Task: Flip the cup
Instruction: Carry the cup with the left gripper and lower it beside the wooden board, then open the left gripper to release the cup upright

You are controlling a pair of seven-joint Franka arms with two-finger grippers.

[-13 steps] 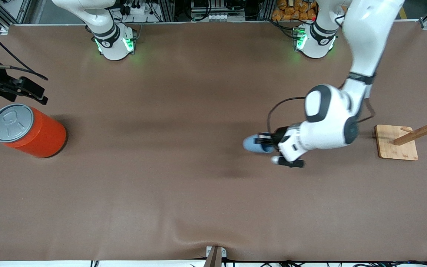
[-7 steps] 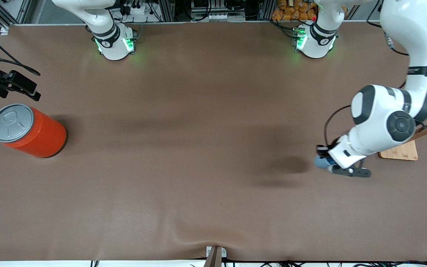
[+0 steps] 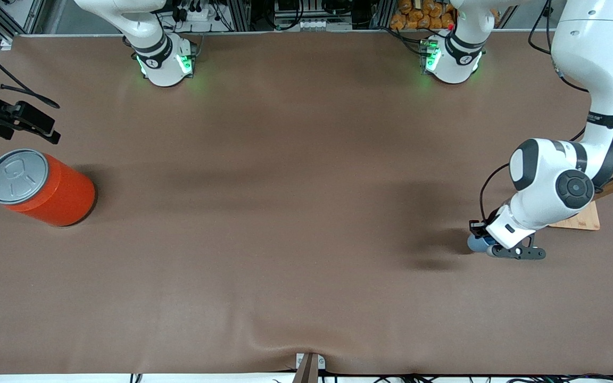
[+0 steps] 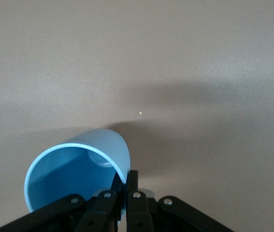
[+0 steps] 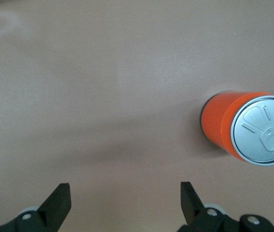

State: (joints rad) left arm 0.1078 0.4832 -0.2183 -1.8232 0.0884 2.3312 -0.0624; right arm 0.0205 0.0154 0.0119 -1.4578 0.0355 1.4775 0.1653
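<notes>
An orange can with a grey pull-tab lid stands upright at the right arm's end of the table. At the left arm's end stands a wooden rack on a square base, partly covered by the left arm; it is the only thing close to that arm. The brown table around both is otherwise bare cloth.

The right gripper waits up in the air near the can, its fingers spread wide with nothing between them (the can shows well apart from them in the right wrist view).

The left gripper is above the table just beside the rack's base, and it has the cup pinched by the rim: one finger inside the wall, the other outside, closed on the thin plastic. The cup is upright, its mouth turned toward the wrist camera so the darker inside shows. In the front view only a sliver of cup peeks out from under the left gripper, with its shadow cast on the cloth beside it.
</notes>
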